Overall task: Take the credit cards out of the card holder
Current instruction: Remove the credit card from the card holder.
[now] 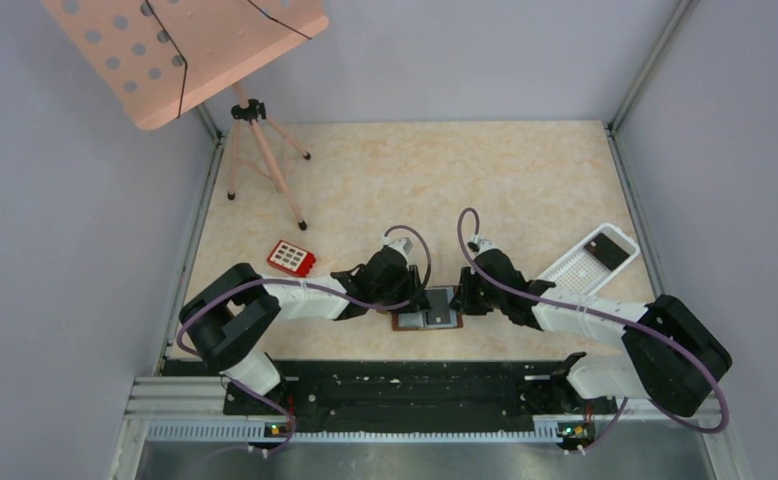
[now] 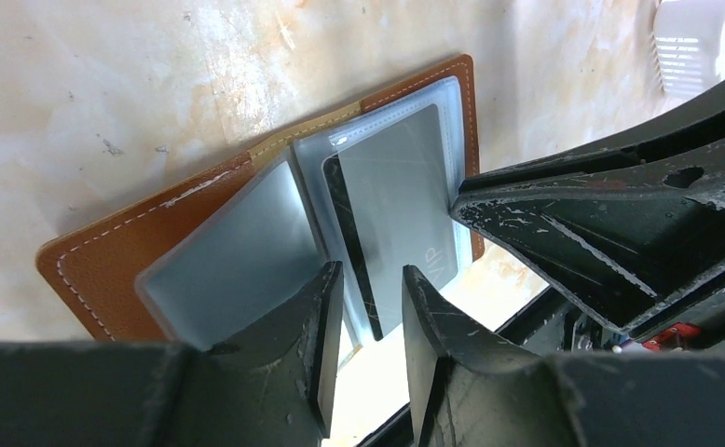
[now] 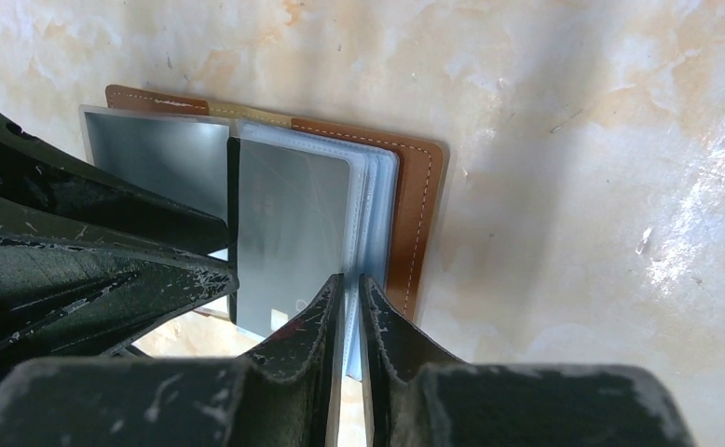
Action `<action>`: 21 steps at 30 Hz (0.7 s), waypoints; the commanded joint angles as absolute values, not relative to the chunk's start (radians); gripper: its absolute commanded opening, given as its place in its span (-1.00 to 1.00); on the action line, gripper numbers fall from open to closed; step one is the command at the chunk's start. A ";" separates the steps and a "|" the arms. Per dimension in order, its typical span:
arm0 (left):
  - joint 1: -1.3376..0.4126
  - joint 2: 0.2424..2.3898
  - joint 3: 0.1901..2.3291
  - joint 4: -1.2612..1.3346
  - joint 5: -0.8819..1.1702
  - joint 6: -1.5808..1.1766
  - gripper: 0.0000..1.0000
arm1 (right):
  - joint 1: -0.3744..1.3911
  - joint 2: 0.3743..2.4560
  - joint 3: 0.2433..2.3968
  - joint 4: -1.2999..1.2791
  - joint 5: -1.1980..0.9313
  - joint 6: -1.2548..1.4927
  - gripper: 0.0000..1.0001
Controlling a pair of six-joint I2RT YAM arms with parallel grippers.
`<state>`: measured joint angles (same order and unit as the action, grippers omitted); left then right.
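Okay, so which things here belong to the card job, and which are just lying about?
Job: card holder, grey card in its sleeve, left gripper, right gripper.
Lying about: red keypad block, white perforated tray, pink music stand.

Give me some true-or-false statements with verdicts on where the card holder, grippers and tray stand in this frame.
1. The card holder lies open on the table. True.
2. The red keypad block sits in the white tray. False: it lies on the table, far from the tray.
3. The right gripper pinches the edge of the clear sleeves. True.
4. The white tray holds nothing. False: a dark flat item lies in it.
5. The left gripper grips the red block. False: it stands open at the card holder.
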<state>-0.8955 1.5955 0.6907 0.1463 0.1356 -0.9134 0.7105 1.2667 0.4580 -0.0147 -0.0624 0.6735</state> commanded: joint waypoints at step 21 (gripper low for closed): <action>-0.896 1.577 0.647 0.209 0.141 -0.920 -0.30 | 0.706 1.179 0.512 -0.063 -0.100 0.696 -0.51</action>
<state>-0.8955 1.5997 0.6617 0.1871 0.1452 -0.9184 0.7105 1.1553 0.4786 -0.1150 -0.0757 0.6811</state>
